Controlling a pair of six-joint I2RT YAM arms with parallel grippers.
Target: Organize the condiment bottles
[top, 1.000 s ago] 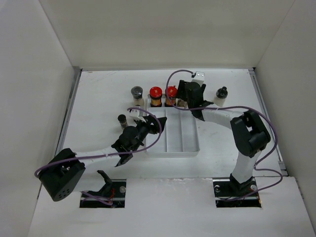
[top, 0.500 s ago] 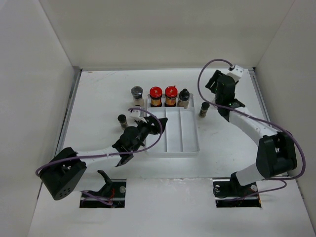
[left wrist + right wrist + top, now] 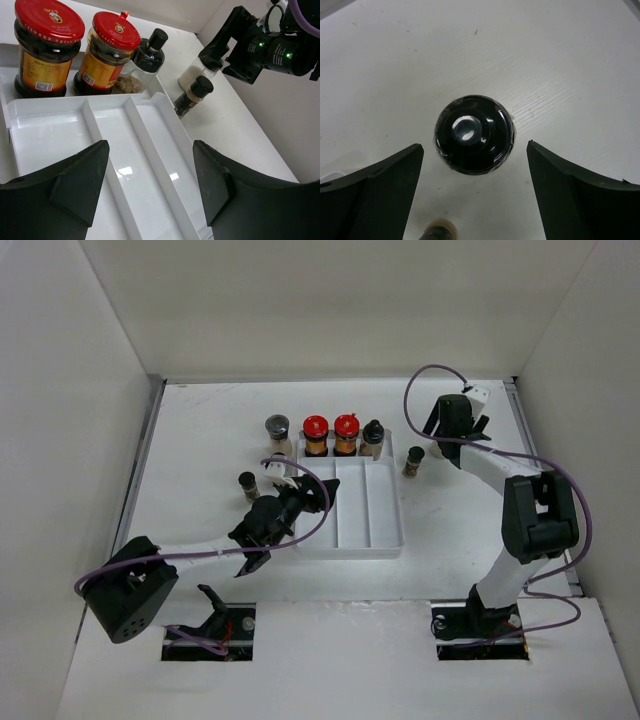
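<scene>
A grey-lidded jar (image 3: 277, 430), two red-capped jars (image 3: 315, 430) (image 3: 346, 428) and a black-capped jar (image 3: 373, 436) stand in a row along the far edge of the white tray (image 3: 350, 538). One slim dark jar (image 3: 413, 461) stands right of the tray and another (image 3: 248, 484) left of it. My right gripper (image 3: 473, 147) is open, its fingers on either side of a pale bottle's black cap (image 3: 473, 134), apart from it. In the top view the right gripper (image 3: 446, 432) hides this bottle. My left gripper (image 3: 150, 150) is open and empty above the tray (image 3: 60, 135).
The left wrist view shows the red-capped jars (image 3: 49, 47) (image 3: 107, 50), the black-capped jar (image 3: 148, 56), the slim jar (image 3: 194, 95) and the pale bottle (image 3: 196, 74) under the right gripper. White walls enclose the table on three sides.
My right gripper has left the black-capped jar standing at the tray's far edge and swung right over the pale bottle. The slim jar right of the tray came into view. My left arm stayed put.
</scene>
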